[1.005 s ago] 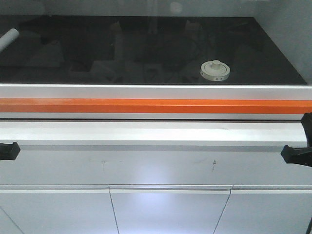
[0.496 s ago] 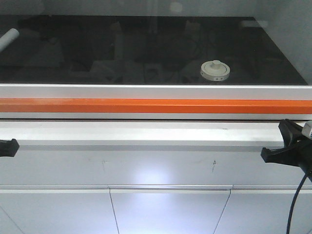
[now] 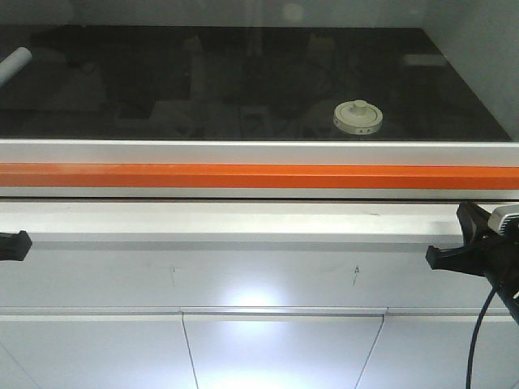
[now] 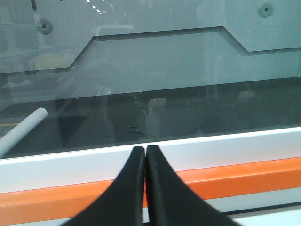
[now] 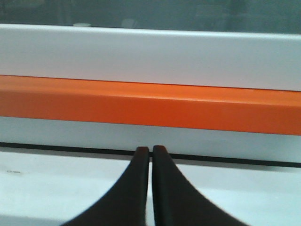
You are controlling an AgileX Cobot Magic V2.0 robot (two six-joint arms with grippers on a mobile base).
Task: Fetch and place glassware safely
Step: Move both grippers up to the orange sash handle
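On the near side of the orange rail (image 3: 259,176), by the white ledge (image 3: 243,220), the right gripper sits low and the left one higher. The left gripper (image 4: 145,149) is at the rail's left end and the right gripper (image 5: 151,149) is toward its right end. Each has its black fingers pressed together, holding nothing. Beyond the rail lies a dark worktop (image 3: 122,89). The glass jar (image 3: 358,117), mostly seen as its cream knobbed lid, stands upright there just past the rail, right of the rail's middle. A white tube (image 3: 15,63) lies farther back, past the rail's left end.
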